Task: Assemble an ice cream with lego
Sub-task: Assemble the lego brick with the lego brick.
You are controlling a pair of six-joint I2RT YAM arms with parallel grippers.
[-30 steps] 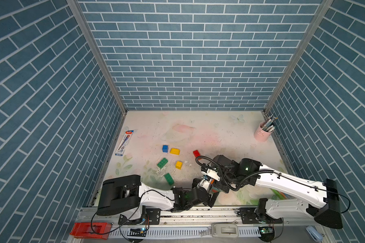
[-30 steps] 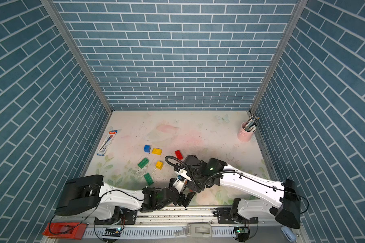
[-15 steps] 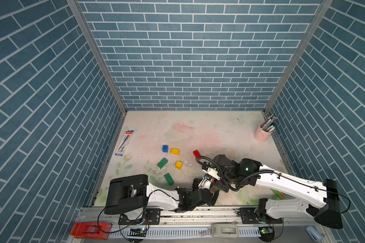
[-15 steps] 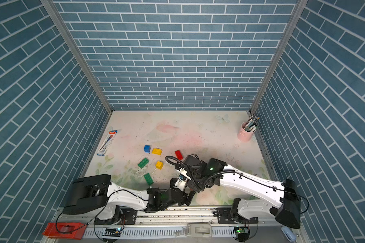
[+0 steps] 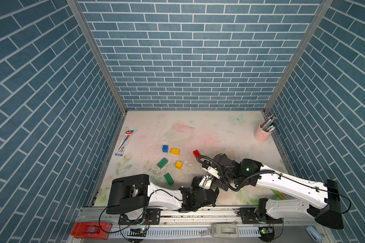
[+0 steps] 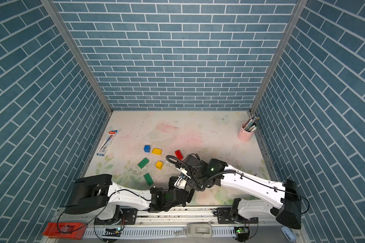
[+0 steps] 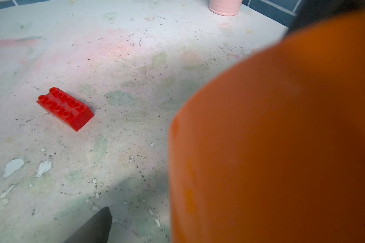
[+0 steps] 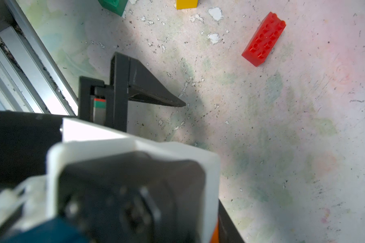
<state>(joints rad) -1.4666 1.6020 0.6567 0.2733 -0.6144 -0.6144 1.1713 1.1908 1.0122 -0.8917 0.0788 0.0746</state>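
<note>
Lego bricks lie loose on the table (image 5: pixel 219 130), left of centre. On the far row are the blue brick (image 5: pixel 165 148), the yellow brick (image 5: pixel 175 151) and, furthest right, the red brick (image 5: pixel 196 153). Nearer are the far green brick (image 5: pixel 162 163), the small yellow brick (image 5: pixel 179 165) and the near green brick (image 5: pixel 169 178).

The orange brick (image 7: pixel 272 136) is raised above the table at near centre. The right gripper (image 5: pixel 212 184) is clamped on it, with the jaws drawn together.

The left gripper (image 5: pixel 205 188) stands fully apart and faces the orange brick at close range. In the left wrist view one fingertip (image 7: pixel 93 227) shows beside the brick, with a gap between them. The other finger is hidden, so contact there cannot be told.

Change against one second earlier:
- The left arm has shifted slightly, its gripper staying low beside the right gripper.
- The right arm, both jaw settings and the loose bricks are unchanged.
</note>
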